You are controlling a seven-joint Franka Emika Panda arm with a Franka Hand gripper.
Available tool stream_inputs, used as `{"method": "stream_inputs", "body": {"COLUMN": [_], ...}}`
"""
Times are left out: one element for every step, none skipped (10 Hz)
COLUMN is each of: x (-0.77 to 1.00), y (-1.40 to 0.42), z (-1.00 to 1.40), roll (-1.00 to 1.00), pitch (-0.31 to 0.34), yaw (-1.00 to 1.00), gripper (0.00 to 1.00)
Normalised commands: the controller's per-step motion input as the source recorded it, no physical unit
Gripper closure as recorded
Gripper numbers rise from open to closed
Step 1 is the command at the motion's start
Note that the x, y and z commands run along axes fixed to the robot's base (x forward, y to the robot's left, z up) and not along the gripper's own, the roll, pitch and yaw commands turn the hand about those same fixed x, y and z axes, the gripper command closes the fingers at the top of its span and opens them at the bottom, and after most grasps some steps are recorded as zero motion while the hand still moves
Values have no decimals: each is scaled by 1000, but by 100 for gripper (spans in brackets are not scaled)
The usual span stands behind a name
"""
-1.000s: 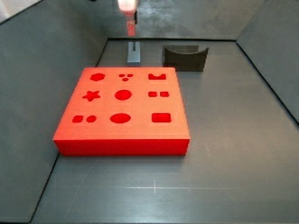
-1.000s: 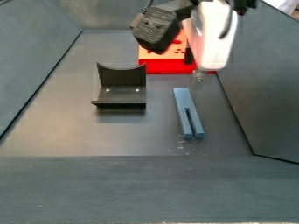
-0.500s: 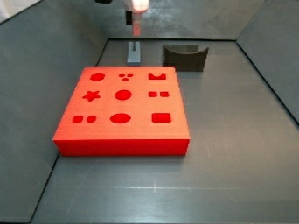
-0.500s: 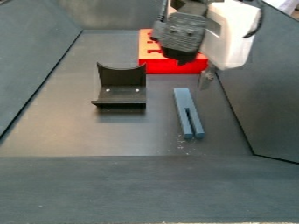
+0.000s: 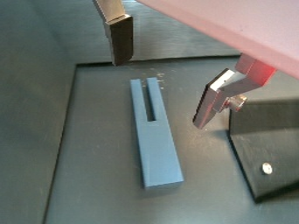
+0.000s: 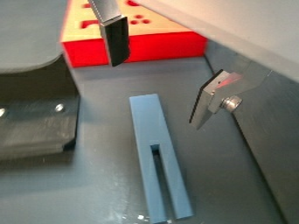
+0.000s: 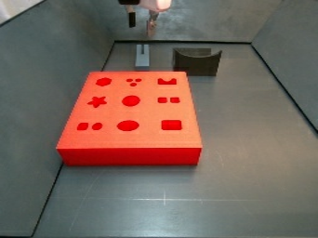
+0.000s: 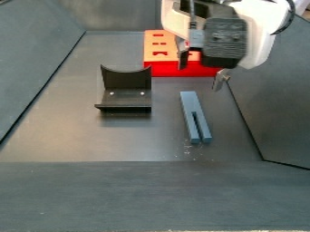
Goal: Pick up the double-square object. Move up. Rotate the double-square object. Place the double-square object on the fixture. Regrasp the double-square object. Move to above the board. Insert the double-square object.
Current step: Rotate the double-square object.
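Observation:
The double-square object (image 8: 194, 115) is a slim blue-grey bar with a slot near one end, lying flat on the dark floor; both wrist views show it (image 5: 152, 131) (image 6: 158, 166). My gripper (image 8: 201, 71) hangs open above its end nearest the board, one finger on each side and nothing between them (image 5: 167, 74) (image 6: 162, 74). In a side view the gripper (image 7: 147, 20) is at the far back over the bar (image 7: 145, 54). The red board (image 7: 130, 116) with its shaped holes lies flat. The dark fixture (image 8: 123, 88) stands beside the bar.
Grey walls enclose the floor on the sides, and one runs close along the bar (image 6: 251, 149). The fixture (image 7: 198, 59) sits at the back, apart from the board's far edge. The board's edge (image 6: 152, 48) lies just past the bar's end.
The gripper has turned about its vertical axis over the bar. The bar, fixture and board have not moved.

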Motion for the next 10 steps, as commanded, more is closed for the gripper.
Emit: {"method": "stream_inputs", "body": {"x": [25, 25, 25, 25, 25, 25, 25, 25, 25, 25], "y": [2, 2, 2, 2, 2, 2, 2, 2, 2, 2], "z": [-32, -32, -32, -32, -32, -32, -32, -32, -32, -32], "roll": [1, 1, 1, 1, 1, 2, 2, 2, 3, 4], "pitch": [0, 0, 0, 0, 0, 0, 0, 0, 0, 0], "yaw": [1000, 1000, 1000, 1000, 1000, 1000, 1000, 1000, 1000, 880], "gripper": [0, 0, 0, 0, 0, 0, 0, 0, 0, 0]}}
